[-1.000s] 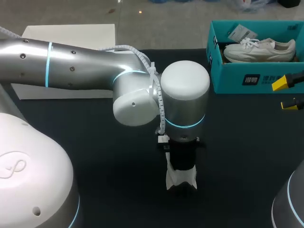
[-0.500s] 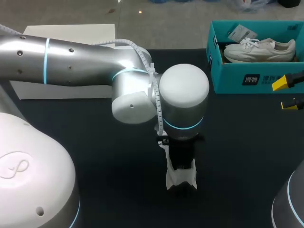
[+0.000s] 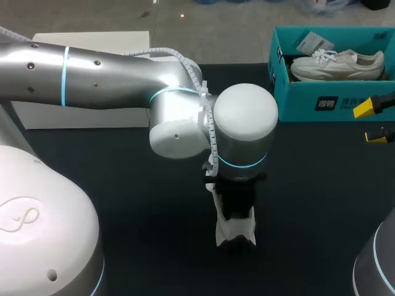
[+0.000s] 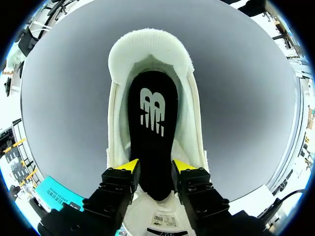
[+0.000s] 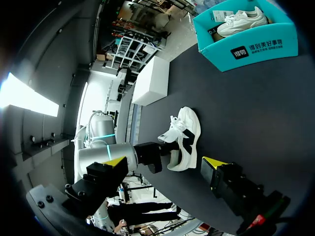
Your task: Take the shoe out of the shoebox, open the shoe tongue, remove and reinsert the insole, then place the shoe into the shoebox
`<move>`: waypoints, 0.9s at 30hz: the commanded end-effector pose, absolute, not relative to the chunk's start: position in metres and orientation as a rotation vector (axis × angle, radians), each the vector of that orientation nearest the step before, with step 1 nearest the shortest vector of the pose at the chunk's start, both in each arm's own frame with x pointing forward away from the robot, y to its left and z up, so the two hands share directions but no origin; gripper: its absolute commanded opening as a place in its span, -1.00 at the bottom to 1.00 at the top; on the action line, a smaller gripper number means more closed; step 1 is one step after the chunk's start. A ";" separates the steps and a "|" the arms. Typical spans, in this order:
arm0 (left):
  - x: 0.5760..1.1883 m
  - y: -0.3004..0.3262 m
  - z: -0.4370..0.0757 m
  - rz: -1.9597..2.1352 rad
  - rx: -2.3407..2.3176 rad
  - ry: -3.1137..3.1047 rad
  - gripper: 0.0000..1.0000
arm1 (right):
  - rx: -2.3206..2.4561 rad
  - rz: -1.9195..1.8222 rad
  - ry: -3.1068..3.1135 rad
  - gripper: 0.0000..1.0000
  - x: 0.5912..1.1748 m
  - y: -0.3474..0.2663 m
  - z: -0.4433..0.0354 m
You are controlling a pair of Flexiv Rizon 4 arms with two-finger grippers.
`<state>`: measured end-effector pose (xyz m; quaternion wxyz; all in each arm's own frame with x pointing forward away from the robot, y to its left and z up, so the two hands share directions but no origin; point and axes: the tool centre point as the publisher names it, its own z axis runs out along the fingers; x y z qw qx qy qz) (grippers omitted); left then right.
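Left fingers (image 4: 127,169) are closed on the black insole (image 4: 152,123), one yellow tip against each edge of its narrow end. Right fingers (image 5: 116,162) stand wide apart with nothing between them, near the shoebox (image 3: 333,102); from the head view only their yellow tips show, and the rest is cut off. I count two white shoes: one shoe (image 4: 194,123) on the dark worktop (image 3: 123,185) under my left wrist, and a second shoe (image 3: 336,65) lying in the teal shoebox at the worktop's far right. I see one insole and one shoebox. From the head view my left arm (image 3: 123,86) covers nearly all of the worktop shoe; only a white end shows beneath the wrist, and I cannot tell which end it is. From the left wrist, that shoe's long axis runs straight ahead of the fingers, heel collar farthest out, with the toe hidden under the fingers. The insole lies along the same axis inside it. The second shoe lies along the box's length, laces up; which way its toe points is hard to make out.
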<state>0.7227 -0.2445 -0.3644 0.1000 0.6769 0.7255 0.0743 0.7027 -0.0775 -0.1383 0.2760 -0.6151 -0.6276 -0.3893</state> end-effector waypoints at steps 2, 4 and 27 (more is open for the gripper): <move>0.716 -0.245 -0.364 0.205 2.009 2.149 1.00 | -1.654 -1.045 -1.687 1.00 0.702 -0.077 -0.139; 0.715 -0.245 -0.364 0.208 2.007 2.153 1.00 | -1.654 -1.045 -1.687 1.00 0.702 -0.077 -0.139; 0.747 -0.226 -0.314 0.183 1.825 2.198 1.00 | -1.654 -1.045 -1.687 1.00 0.702 -0.077 -0.139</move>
